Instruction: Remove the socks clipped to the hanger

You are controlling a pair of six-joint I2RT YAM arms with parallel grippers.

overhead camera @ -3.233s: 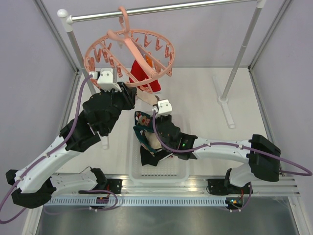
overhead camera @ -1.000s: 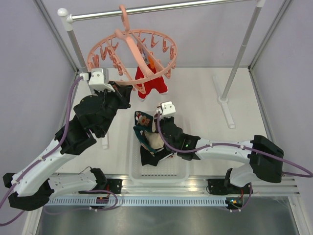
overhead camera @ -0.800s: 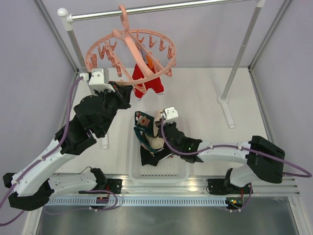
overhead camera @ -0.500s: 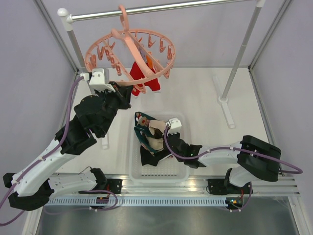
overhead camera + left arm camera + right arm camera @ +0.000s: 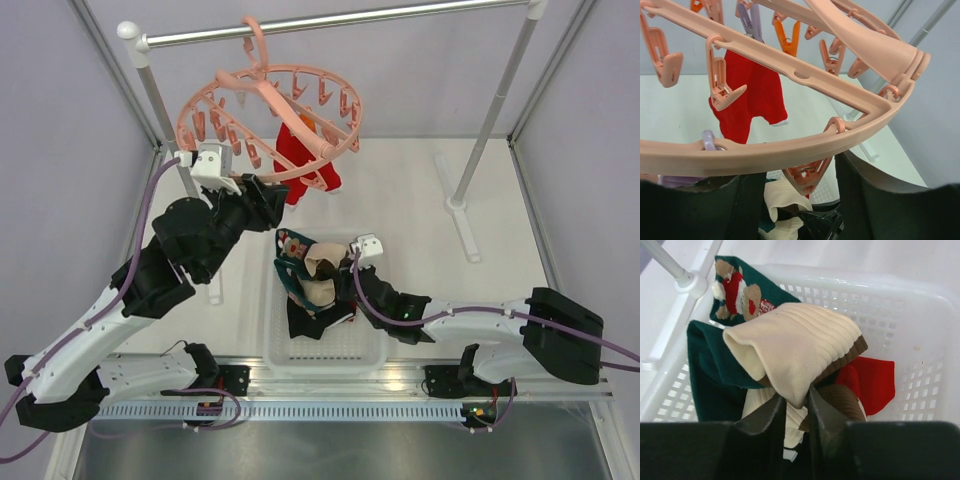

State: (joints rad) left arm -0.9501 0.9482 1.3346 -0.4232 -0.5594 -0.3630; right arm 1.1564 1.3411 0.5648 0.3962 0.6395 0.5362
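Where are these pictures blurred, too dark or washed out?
Top external: evenly lit and sharp. Left wrist: the hanger fills the frame, slightly soft; the left gripper shows nearly black. Right wrist: the beige sock is sharp; the white basket wall is almost washed out.

Pale lilac walls [image 5: 430, 80] close the back and both sides of the frame, evenly lit with soft shadows. A white desk [image 5: 420, 200] fills the middle. A metal rail [image 5: 380, 14] crosses the top, carried by one post [image 5: 158, 100] at upper left and another post [image 5: 495, 110] at upper right. An aluminium track [image 5: 330, 388] runs along the bottom.
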